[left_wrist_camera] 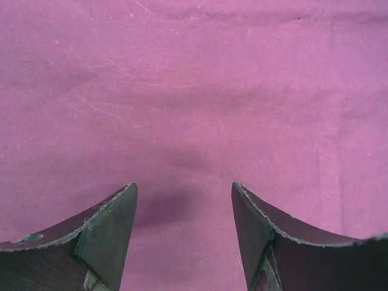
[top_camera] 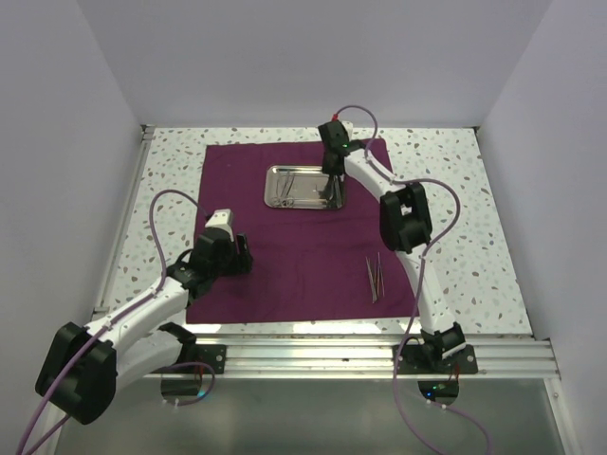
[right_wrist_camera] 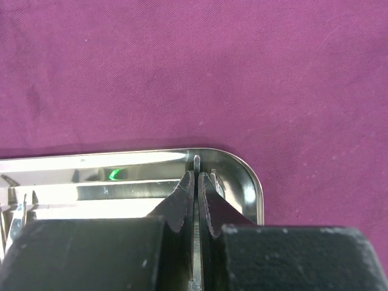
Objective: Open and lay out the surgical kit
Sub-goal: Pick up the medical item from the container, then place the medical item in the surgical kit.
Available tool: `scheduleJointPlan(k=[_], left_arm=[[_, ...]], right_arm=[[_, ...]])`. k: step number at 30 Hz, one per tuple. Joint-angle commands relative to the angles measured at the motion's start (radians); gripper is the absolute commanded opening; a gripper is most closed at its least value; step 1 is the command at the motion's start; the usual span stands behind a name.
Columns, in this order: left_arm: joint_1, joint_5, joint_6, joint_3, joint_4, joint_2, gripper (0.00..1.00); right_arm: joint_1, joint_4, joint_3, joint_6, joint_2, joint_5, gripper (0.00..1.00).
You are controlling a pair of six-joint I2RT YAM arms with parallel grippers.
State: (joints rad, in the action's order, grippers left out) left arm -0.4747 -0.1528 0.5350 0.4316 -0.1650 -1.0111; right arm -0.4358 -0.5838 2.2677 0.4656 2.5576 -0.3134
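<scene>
The dark magenta cloth wrap [top_camera: 294,246] lies spread flat on the table. The shiny steel tray [top_camera: 302,186] sits on its far part, with thin silver instruments inside. Two silver tweezers [top_camera: 376,276] lie on the cloth at the near right. My right gripper [top_camera: 332,180] is over the tray's right end, shut on a thin silver instrument [right_wrist_camera: 196,162] whose tip sticks out between the fingers, above the tray's corner [right_wrist_camera: 245,176]. My left gripper [top_camera: 228,248] is open and empty just above bare cloth [left_wrist_camera: 194,109] at the left side.
The speckled white table [top_camera: 455,209] surrounds the cloth. White walls close in the back and both sides. A metal rail [top_camera: 360,355] runs along the near edge by the arm bases.
</scene>
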Motion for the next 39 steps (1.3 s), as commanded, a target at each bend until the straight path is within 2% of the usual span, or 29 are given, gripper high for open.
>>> scheduleJointPlan(k=[1, 6, 10, 13, 19, 25, 29, 39], left_arm=[[-0.008, -0.021, -0.006, 0.015, 0.044, -0.001, 0.68], [-0.008, -0.019, -0.006, 0.015, 0.042, 0.003, 0.67], [-0.008, -0.019, -0.006, 0.013, 0.041, 0.008, 0.67], [-0.008, -0.019, -0.006, 0.013, 0.039, 0.014, 0.67], [-0.012, -0.017, -0.004, 0.007, 0.041, 0.031, 0.67], [-0.018, -0.004, -0.006, 0.004, 0.05, 0.022, 0.67], [-0.019, -0.002, -0.006, 0.006, 0.05, 0.02, 0.67], [-0.022, -0.014, -0.004, 0.002, 0.05, 0.025, 0.67]], right_arm=[[0.003, -0.021, -0.01, -0.004, -0.095, 0.053, 0.0], [-0.006, 0.004, -0.074, -0.002, -0.247, 0.095, 0.0], [-0.027, 0.074, -0.282, 0.001, -0.394, 0.103, 0.0], [-0.053, 0.093, -0.374, 0.019, -0.488, 0.106, 0.0], [-0.178, 0.206, -0.785, 0.111, -0.695, 0.082, 0.0], [-0.322, 0.289, -1.057, 0.218, -0.839, 0.036, 0.0], [-0.383, 0.291, -1.14, 0.266, -0.869, 0.013, 0.0], [-0.448, 0.32, -1.263, 0.343, -0.847, 0.014, 0.0]])
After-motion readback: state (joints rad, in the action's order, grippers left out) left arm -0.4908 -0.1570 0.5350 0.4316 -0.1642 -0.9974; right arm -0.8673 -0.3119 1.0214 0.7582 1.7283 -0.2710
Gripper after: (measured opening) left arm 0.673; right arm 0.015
